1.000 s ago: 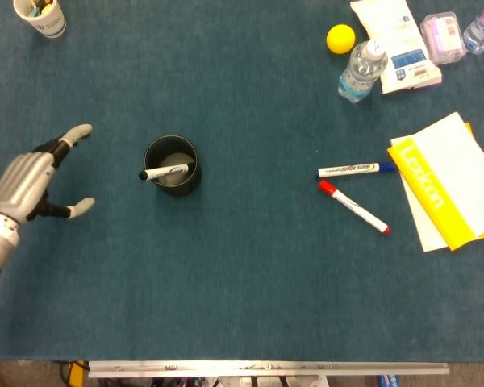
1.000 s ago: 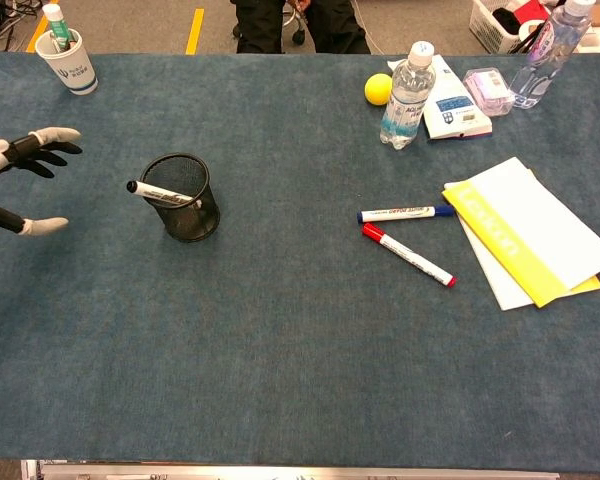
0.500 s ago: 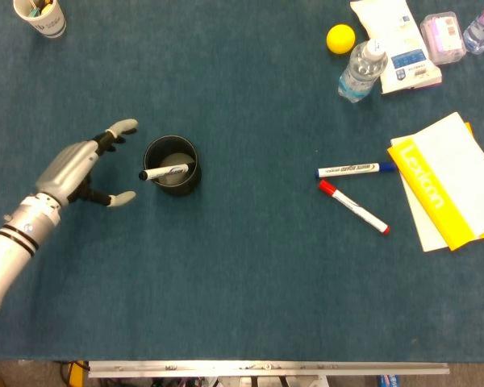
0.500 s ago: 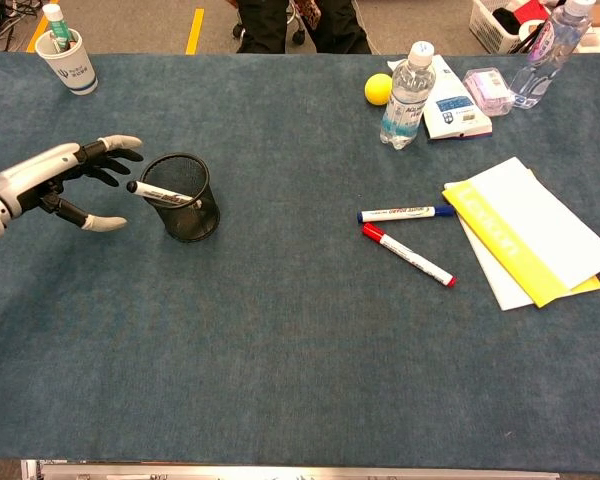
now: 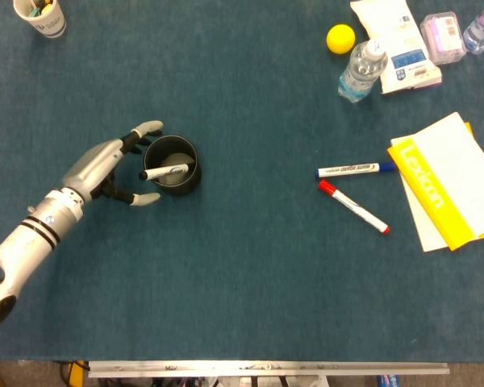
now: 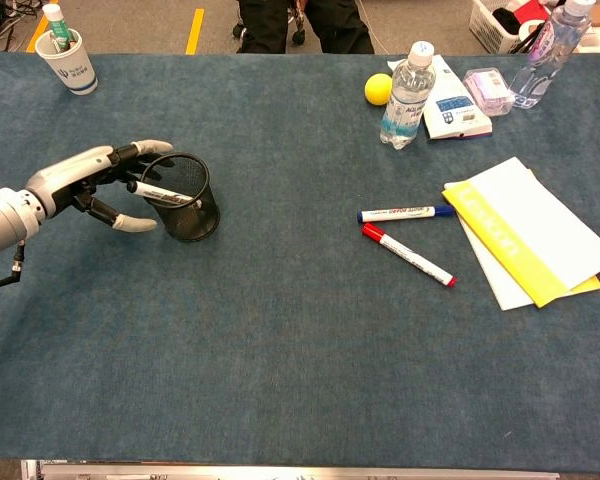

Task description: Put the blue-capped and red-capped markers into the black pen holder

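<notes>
"Where are the two markers?"

"On the desk, toward the right edge, next to the yellow pad (image 5: 444, 181). The blue marker (image 5: 356, 169) lies flat. The red marker (image 5: 353, 207) lies just below it, tilted. They are very near at their left ends, but I can't tell if they touch."

"And the holder?"

"The holder (image 5: 173, 165) is well apart from them, toward the left edge. A black-capped pen (image 5: 164, 172) already leans in it."

"What is the left hand (image 5: 113, 164) doing?"

"Its fingers are spread apart, cupped around the holder's left side. It holds nothing. I see no right hand."

"How will the markers feel?"

"Light, hard and smooth, I think. They could roll or slip. Best to pinch one around the middle. The holder looks light too, so it might tip if bumped."
</notes>
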`<action>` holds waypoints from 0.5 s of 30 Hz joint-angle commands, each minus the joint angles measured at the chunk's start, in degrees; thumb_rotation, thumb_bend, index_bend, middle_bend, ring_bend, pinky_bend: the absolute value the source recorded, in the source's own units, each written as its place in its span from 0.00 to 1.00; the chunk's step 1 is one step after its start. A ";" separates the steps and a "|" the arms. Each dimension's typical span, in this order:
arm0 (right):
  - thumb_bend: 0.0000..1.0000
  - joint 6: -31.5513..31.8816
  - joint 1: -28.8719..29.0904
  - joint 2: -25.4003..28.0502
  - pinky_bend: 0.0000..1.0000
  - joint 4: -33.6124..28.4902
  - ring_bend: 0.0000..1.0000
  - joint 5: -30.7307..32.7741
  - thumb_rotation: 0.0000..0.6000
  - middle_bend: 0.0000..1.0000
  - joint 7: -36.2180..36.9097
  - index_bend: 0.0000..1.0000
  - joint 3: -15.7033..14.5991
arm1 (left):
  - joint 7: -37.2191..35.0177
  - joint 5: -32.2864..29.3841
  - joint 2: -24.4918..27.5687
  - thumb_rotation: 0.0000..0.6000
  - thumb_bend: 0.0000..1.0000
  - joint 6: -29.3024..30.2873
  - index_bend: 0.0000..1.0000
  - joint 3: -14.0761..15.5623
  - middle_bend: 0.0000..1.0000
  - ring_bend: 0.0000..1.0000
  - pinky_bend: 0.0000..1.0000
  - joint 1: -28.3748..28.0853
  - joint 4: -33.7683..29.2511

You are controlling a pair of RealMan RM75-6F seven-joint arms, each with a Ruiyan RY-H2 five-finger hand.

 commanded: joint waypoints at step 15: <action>0.13 0.39 -0.62 0.34 0.12 1.00 0.18 0.06 1.00 0.28 1.42 0.31 -0.11 | -1.79 -2.28 -3.59 0.90 0.17 -1.01 0.06 -0.55 0.16 0.17 0.22 -1.69 1.43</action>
